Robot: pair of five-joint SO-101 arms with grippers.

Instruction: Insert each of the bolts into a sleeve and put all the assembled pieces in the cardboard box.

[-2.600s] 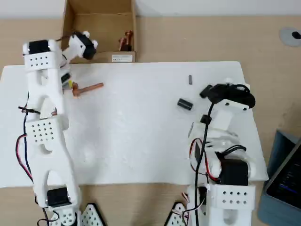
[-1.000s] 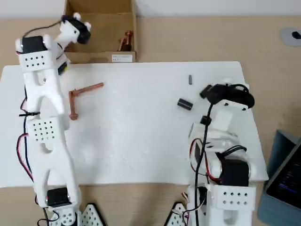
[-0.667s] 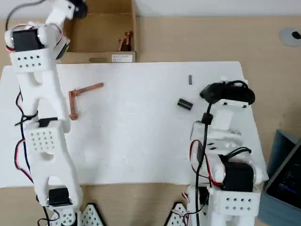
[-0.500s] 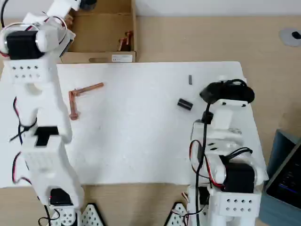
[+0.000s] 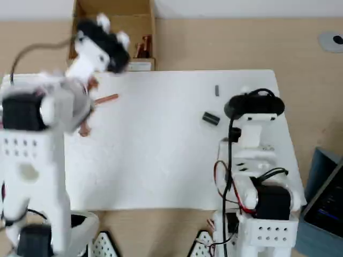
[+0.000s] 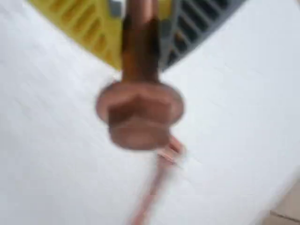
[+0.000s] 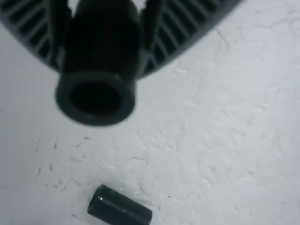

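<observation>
Left end effector (image 6: 140, 23) is clamped on a copper bolt (image 6: 139, 112). Its yellow finger (image 6: 89, 33) and grey finger (image 6: 197, 23) squeeze the shank from either side, and the hexagonal head sticks out past the tips over the white foam sheet (image 6: 243, 117). A loose bolt (image 6: 154, 192) lies on the sheet beyond that head, too blurred to make out in detail.

Right end effector (image 7: 101, 37) grips a black sleeve (image 7: 96, 96), with its open end turned toward the camera. A loose sleeve (image 7: 119, 206) lies on its side on the foam nearby.

From above, the left arm (image 5: 43, 139) stands over the sheet's corner nearest the cardboard box (image 5: 80, 27). A long bolt (image 5: 109, 98) and a part-hidden bolt (image 5: 84, 130) rest beside the arm. Copper pieces (image 5: 142, 47) sit inside the box against one wall. The loose sleeve is just beside the right arm (image 5: 252, 106), with a small dark piece (image 5: 216, 90) a little farther off. The sheet lies on a wooden worktop (image 5: 225, 43).
</observation>
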